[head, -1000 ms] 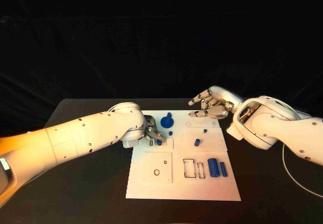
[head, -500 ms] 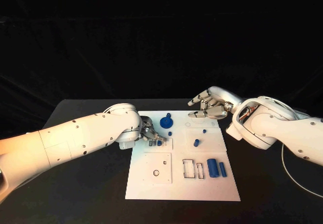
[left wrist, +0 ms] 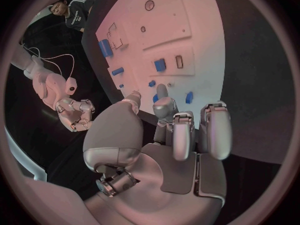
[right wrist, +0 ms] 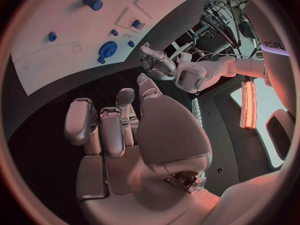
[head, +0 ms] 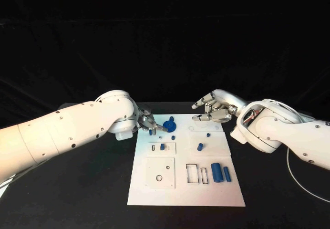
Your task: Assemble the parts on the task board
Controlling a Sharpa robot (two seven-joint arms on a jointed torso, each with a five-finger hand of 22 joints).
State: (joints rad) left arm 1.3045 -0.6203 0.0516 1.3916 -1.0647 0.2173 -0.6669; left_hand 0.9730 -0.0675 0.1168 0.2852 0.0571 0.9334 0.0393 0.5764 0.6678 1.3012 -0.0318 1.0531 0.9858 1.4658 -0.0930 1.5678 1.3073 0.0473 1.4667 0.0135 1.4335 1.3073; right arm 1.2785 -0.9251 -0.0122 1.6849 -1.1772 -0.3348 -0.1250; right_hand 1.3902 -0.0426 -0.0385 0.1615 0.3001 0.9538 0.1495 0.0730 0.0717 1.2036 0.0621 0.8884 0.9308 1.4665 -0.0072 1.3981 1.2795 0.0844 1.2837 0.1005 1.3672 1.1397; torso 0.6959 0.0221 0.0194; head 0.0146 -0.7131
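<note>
The white task board (head: 184, 191) lies mid-table. My left hand (head: 148, 125) hovers over its far left corner, fingers nearly closed, nothing between them; the fingertips (left wrist: 162, 92) point toward the blue gear (head: 170, 125). A gap separates the left hand (right wrist: 156, 60) from the gear (right wrist: 107, 49). A small blue piece (head: 152, 132) lies just by this hand. A blue block (head: 162, 147) sits in a slot, and a blue peg (head: 201, 145) stands mid-board. A blue cylinder (head: 217, 171) and a blue bar (head: 227, 173) lie at the right. My right hand (head: 214, 109) hangs loosely curled and empty past the far right corner.
The black table (head: 82, 191) surrounds the board. Two small blue studs (head: 174, 136) (head: 210, 134) stand near the gear. Several empty cut-outs (head: 198, 172) lie on the near half of the board. A white cable (head: 303, 183) runs along the table's right side.
My left hand has drawn back from the small slots toward the board's far edge, ending beside the gear. The right hand has stayed where it was.
</note>
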